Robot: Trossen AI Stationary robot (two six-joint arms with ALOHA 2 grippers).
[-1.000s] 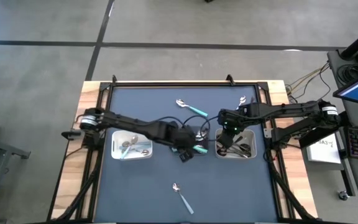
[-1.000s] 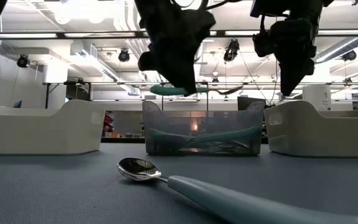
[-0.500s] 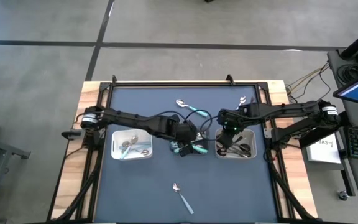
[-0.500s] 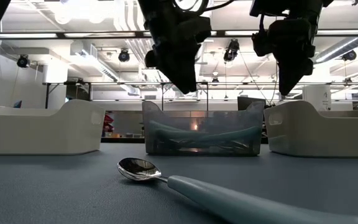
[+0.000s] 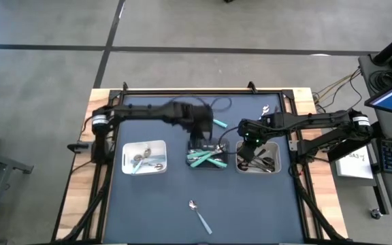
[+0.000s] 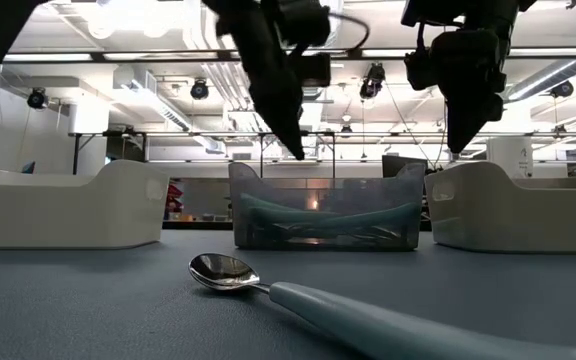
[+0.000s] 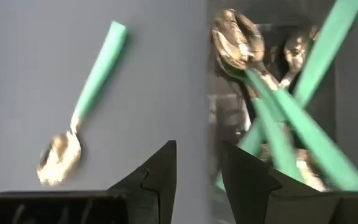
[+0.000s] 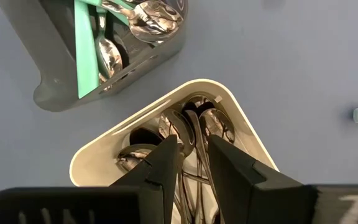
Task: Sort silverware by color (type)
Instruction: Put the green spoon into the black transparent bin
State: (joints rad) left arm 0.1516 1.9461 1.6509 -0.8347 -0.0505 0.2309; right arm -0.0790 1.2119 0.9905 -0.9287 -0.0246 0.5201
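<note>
Table: teal spoon beside left claw.

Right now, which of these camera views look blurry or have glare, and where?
High view: the left arm is smeared by motion. Left wrist view: the teal-handled pieces in the middle tray look soft and streaked. Low view: ceiling lights glare, and the near teal-handled spoon goes out of focus toward the lens. Right wrist view: sharp, with highlights on the silverware.

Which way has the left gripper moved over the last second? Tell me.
Yes. The left gripper has moved toward the table's far edge: it was at the near rim of the middle tray, and is now beyond its far rim.
</note>
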